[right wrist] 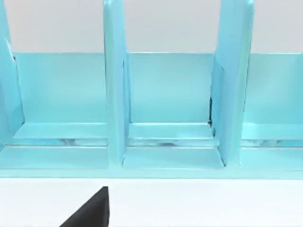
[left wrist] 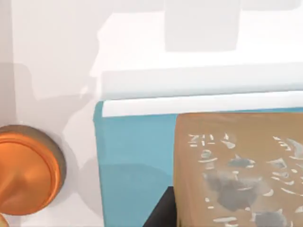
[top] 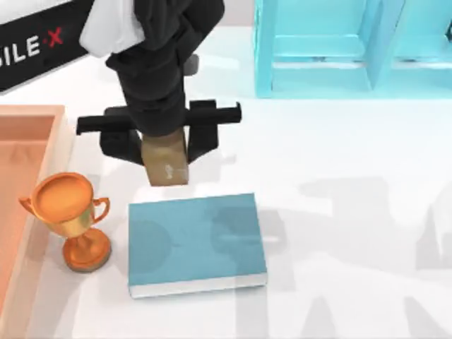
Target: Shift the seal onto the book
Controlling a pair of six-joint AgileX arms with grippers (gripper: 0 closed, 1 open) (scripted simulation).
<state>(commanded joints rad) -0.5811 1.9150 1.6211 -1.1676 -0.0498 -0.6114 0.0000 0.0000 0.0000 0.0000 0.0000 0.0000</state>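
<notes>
The left gripper [top: 167, 157] hangs above the worktop [top: 339, 162] just behind the book's far edge, its jaws closed on the seal [top: 167, 164], which is lifted clear of the surface. The book [top: 194, 240] lies flat in front of it, with the trophy [top: 70, 219] close on its left. In the left wrist view the seal [left wrist: 236, 170] overlaps the teal cover [left wrist: 132, 156]. To place it well, I judge the arm should carry the seal forward towards the cover's middle, away from the trophy, lower it level until it rests, then release. The right arm is parked facing the cyan shelf unit [right wrist: 165, 104]
</notes>
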